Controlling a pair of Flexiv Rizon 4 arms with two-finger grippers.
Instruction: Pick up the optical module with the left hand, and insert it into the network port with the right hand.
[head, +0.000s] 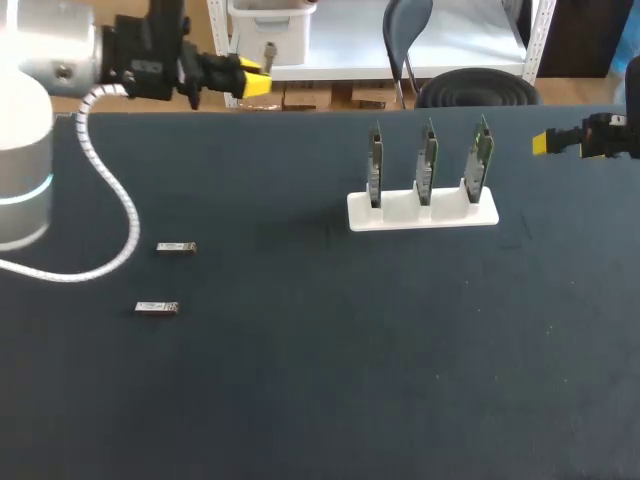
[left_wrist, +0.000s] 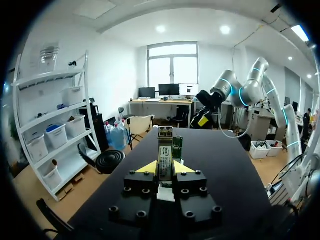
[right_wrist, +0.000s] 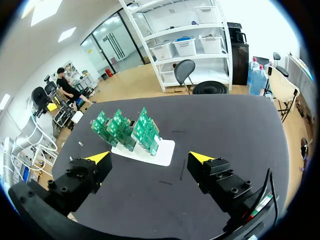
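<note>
My left gripper is shut on a silver optical module, which stands upright between its yellow tips. In the head view this gripper hovers over the table's far left edge. Two more silver modules lie flat on the dark table at the left. A white holder carries three upright green port boards. My right gripper stays open at the far right, level with the boards. In the right wrist view its fingers stand wide apart, with the boards a short way ahead.
The dark table spreads wide in front of the holder. A white coiled cable hangs from my left arm above the two loose modules. My right arm shows ahead of the held module in the left wrist view.
</note>
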